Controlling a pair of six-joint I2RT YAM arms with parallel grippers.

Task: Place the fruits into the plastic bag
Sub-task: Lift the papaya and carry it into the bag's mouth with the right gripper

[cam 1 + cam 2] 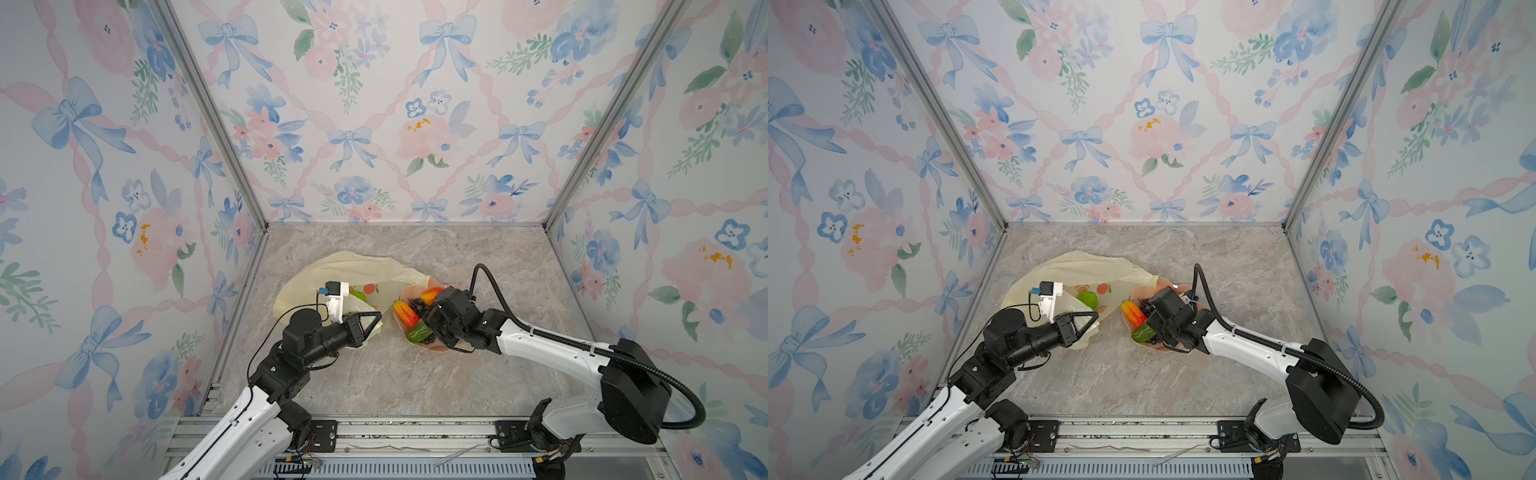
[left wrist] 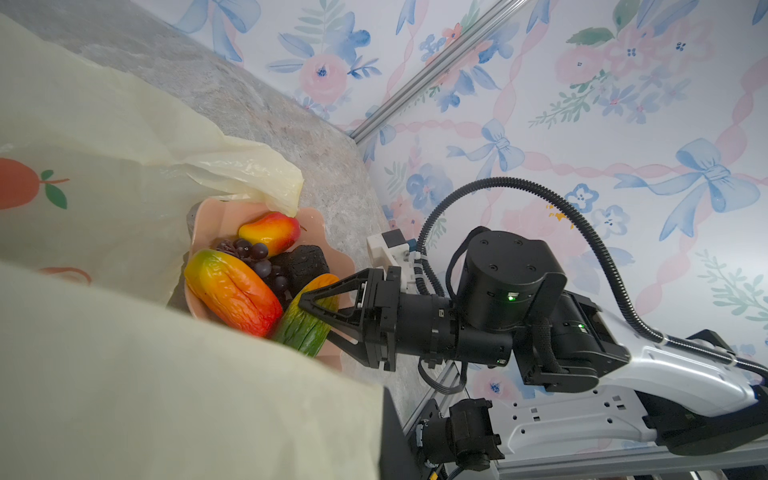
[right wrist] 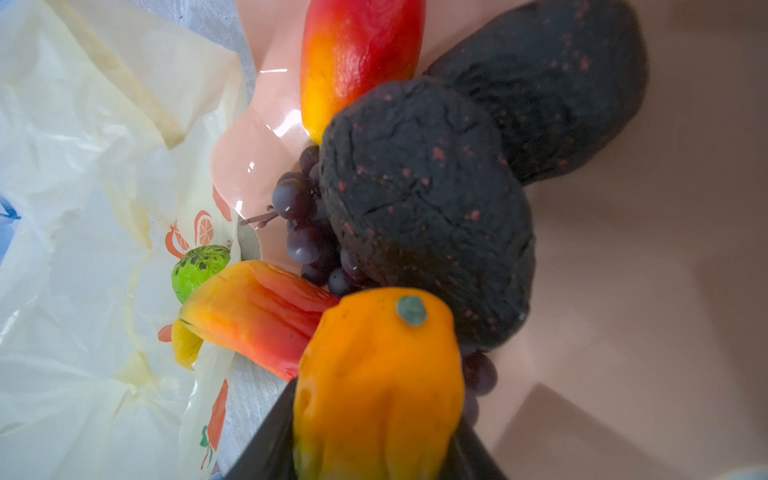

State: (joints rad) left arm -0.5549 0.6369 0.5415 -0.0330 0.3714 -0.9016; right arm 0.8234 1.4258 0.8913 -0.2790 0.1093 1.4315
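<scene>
marbled grey desk (image 1: 415, 374), floral walls (image 1: 374, 124). crinkled pale-yellow plastic bag (image 1: 332, 270) pinched in shut left gripper (image 1: 376, 318). glossy green-orange oblong piece (image 1: 417, 332) inside right gripper (image 2: 312, 316); clamped or not, unclear.

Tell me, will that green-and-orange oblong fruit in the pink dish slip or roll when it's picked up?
The oblong fruit looks rounded and slightly shiny, so it may slip if pinched off-centre. Its wrinkled skin suggests a soft, light toy. Lying against the mango at the edge of the dish, it probably won't roll away.
</scene>
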